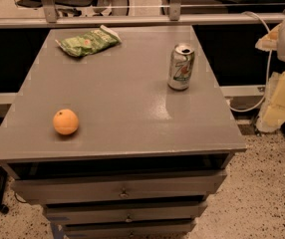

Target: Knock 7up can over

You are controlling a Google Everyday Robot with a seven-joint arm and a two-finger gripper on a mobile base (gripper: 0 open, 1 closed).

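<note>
The 7up can [181, 67] is a silver can with green lettering. It stands upright, top opened, on the right side of the grey cabinet top [127, 103], near its right edge. My gripper [282, 101] shows as pale yellow and white parts at the right edge of the view. It is off the cabinet, to the right of the can and well apart from it, holding nothing that I can see.
An orange [66, 122] lies at the front left of the top. A green crinkled snack bag [87, 41] lies at the back left. Drawers [122, 190] sit below the top. A white cable [264, 68] hangs to the right. A rail [132, 20] runs behind.
</note>
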